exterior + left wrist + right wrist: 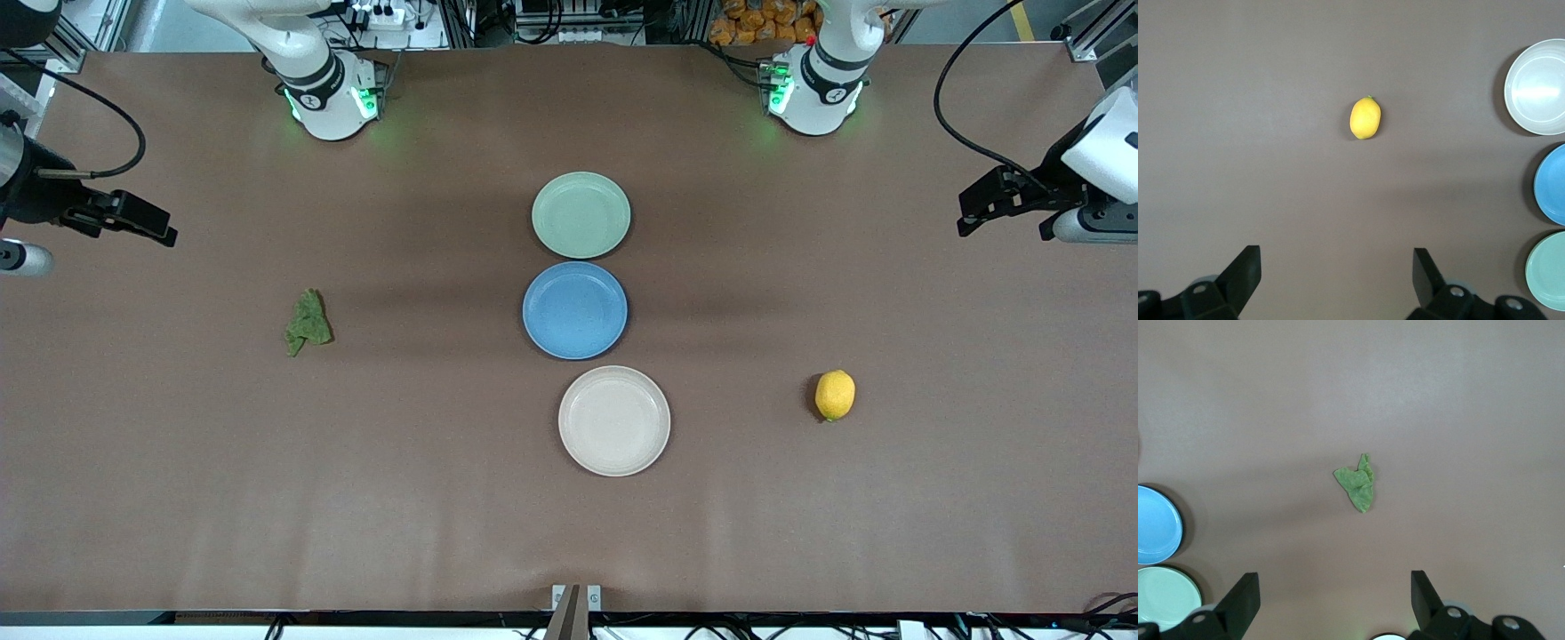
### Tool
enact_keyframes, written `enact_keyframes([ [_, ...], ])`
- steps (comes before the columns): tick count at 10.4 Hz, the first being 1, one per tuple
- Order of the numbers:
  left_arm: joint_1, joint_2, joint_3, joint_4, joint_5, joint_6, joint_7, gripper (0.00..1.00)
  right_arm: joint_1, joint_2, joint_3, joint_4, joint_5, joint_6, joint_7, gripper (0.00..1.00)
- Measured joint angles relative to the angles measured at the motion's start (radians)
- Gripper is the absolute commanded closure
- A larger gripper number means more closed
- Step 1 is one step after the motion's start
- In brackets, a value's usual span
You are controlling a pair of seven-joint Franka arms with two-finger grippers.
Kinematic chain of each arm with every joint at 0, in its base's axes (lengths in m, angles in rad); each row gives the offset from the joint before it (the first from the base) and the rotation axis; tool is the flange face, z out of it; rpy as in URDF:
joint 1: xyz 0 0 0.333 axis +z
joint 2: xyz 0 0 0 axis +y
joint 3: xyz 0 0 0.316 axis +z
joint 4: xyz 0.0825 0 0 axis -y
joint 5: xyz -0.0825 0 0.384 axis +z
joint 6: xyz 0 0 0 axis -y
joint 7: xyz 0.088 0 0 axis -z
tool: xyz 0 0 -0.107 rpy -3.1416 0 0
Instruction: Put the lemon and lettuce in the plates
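Front view shows me three plates in a row down the middle of the table (178, 498): the green plate (581, 215) farthest from the camera, the blue plate (574, 309) between, and the beige plate (614, 420) nearest. All three are empty. The lettuce (308, 322) lies on the bare table toward the right arm's end, well apart from the plates. The lemon (835, 395) lies toward the left arm's end, about level with the beige plate.

My left gripper (1337, 280) hangs above its end of the table with jaws spread wide and nothing between them, the lemon ahead of it. My right gripper (1335, 603) hangs likewise, jaws wide and empty, the lettuce ahead of it.

I judge the lemon firm, smooth and apt to roll, so I would close across its narrow waist, not its pointed ends. The lettuce looks soft, light and wrinkled; I would come down on its thick bunched middle, since a thin edge would likely slip out or tear.
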Motion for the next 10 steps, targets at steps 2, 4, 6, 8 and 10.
enact_keyframes([
  [2,0.000,0.000,0.000,0.000,0.000,0.000,0.000,0.00,0.000,0.000,0.000,0.000,0.000,0.000,0.000,0.00],
  [4,0.000,0.000,-0.001,0.000,0.000,0.000,0.000,0.00,0.000,0.000,0.000,0.000,0.000,0.000,0.000,0.00],
  [6,-0.006,0.001,-0.005,0.000,0.002,0.000,0.000,0.00,0.000,0.000,0.000,0.000,0.000,0.000,0.000,0.00],
  [8,-0.009,0.005,-0.005,0.009,0.003,0.002,0.000,0.00,0.000,0.000,0.000,-0.002,0.000,-0.001,0.000,0.00],
  [10,-0.008,0.010,-0.005,0.014,0.003,0.002,0.000,0.00,0.000,0.000,0.000,-0.002,0.000,-0.002,0.000,0.00],
])
